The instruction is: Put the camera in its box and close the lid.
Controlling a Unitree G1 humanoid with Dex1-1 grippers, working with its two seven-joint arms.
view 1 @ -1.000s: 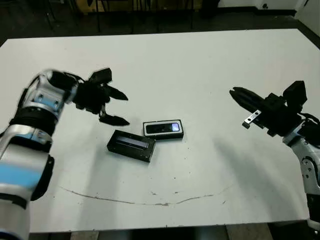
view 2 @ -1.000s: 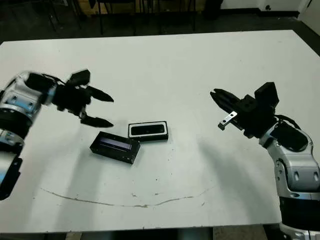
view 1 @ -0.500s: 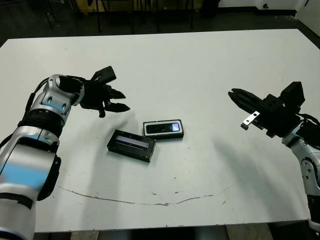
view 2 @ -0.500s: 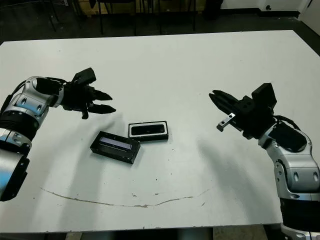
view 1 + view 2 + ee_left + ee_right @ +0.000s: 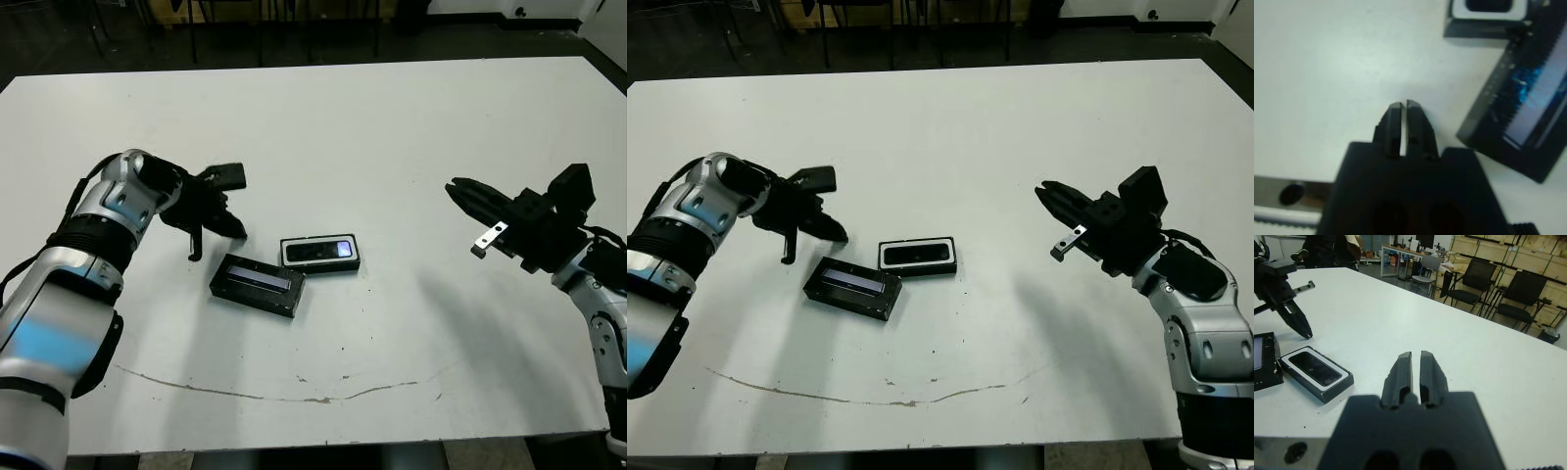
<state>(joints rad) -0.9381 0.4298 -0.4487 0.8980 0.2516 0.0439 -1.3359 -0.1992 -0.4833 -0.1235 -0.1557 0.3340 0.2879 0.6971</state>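
The box (image 5: 323,267), a black tray with a white lining, lies mid-table, and the camera (image 5: 320,251) lies inside it, glossy face up. The lid (image 5: 257,284), black with a pale strip, rests flat on the table against the box's left front corner. My left gripper (image 5: 235,229) is shut and holds nothing. Its tips point down at the table just behind the lid; the left wrist view shows them (image 5: 1403,104) over bare table beside the lid (image 5: 1528,112). My right gripper (image 5: 454,186) hovers shut and holds nothing, far to the right of the box (image 5: 1315,373).
A thin dark scratch (image 5: 294,392) curves across the table near its front edge. Black chairs (image 5: 1474,279) and stacked wooden crates stand beyond the table's far side.
My left gripper went from wide open to shut, turned downward and came closer to the lid. The right arm, box and lid have stayed put.
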